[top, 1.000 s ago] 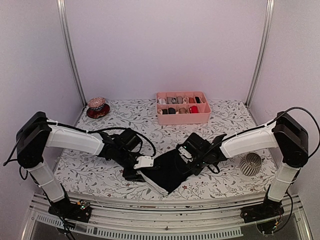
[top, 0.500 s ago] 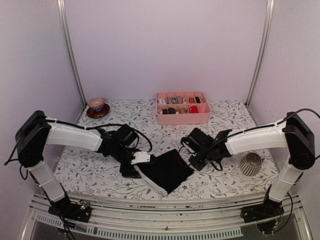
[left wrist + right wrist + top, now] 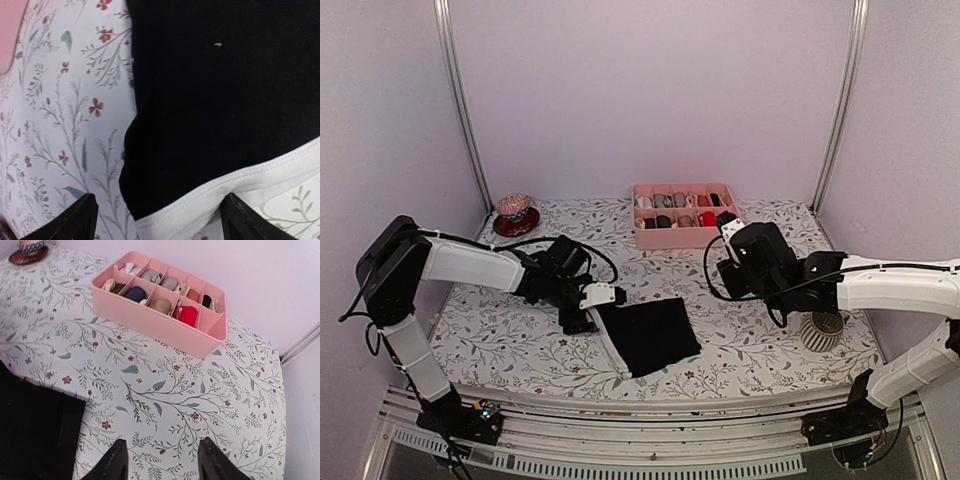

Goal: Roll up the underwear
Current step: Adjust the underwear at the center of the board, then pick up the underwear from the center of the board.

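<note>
The underwear (image 3: 650, 335) is a black brief lying folded flat near the table's front middle, with a pale waistband (image 3: 611, 347) along its left edge. My left gripper (image 3: 588, 318) is low at that edge. In the left wrist view it (image 3: 160, 220) stands open, its fingertips (image 3: 82, 216) straddling the waistband (image 3: 250, 182) and the black cloth (image 3: 215, 100), gripping nothing. My right gripper (image 3: 732, 262) is raised to the right of the brief. It (image 3: 162, 460) is open and empty over bare tablecloth, with the brief's corner (image 3: 35, 435) at lower left.
A pink divided tray (image 3: 685, 238) of small fabric bundles stands at the back middle; its front wall (image 3: 160, 322) faces the right wrist camera. A red dish with a patterned ball (image 3: 515, 213) sits at the back left. A ribbed pale object (image 3: 820, 328) rests near the right arm.
My right gripper has opened, let go of the underwear and risen away to the right. My left gripper has opened wider. The brief now lies flatter on the table.
</note>
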`<state>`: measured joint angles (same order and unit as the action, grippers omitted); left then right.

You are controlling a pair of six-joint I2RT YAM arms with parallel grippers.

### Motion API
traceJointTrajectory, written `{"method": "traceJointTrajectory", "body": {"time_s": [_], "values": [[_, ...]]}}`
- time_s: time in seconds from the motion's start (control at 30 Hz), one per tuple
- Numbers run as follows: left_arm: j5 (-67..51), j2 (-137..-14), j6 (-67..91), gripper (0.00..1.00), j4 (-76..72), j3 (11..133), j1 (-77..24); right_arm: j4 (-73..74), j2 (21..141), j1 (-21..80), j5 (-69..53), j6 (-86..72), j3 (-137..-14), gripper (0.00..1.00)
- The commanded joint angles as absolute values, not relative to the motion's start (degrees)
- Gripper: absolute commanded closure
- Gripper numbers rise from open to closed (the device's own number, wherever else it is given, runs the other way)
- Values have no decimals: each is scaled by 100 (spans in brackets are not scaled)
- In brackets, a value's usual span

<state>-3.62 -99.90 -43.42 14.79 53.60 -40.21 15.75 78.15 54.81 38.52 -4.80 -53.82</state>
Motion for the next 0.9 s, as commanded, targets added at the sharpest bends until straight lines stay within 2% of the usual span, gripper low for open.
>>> {"method": "traceJointTrajectory", "body": {"time_s": [0.0, 0.13, 0.2, 0.5, 0.7, 0.87], "values": [[716, -10420, -4573, 10, 776, 5684, -3734, 558, 7428, 5510, 4392, -222, -4850, 38], [805, -10730, -4361, 2, 1026, 6479, -3402, -90, 7284, 5506, 4255, -62, -4350, 7], [607, -10523, -4334, 2, 1079, 6482, -3355, -273, 7262, 5506, 4028, 31, -4168, 1], [-1141, -8288, -4737, 2, 1324, 4975, -3621, -1088, 7018, 5646, 2913, 809, -3651, 1], [-404, -7559, -4952, 1, 924, 3747, -4946, -1386, 6672, 5766, 3322, 971, -3308, 1], [341, -7520, -4998, 5, 305, 3164, -5451, -1514, 6661, 5763, 3383, 961, -3177, 1]]}}
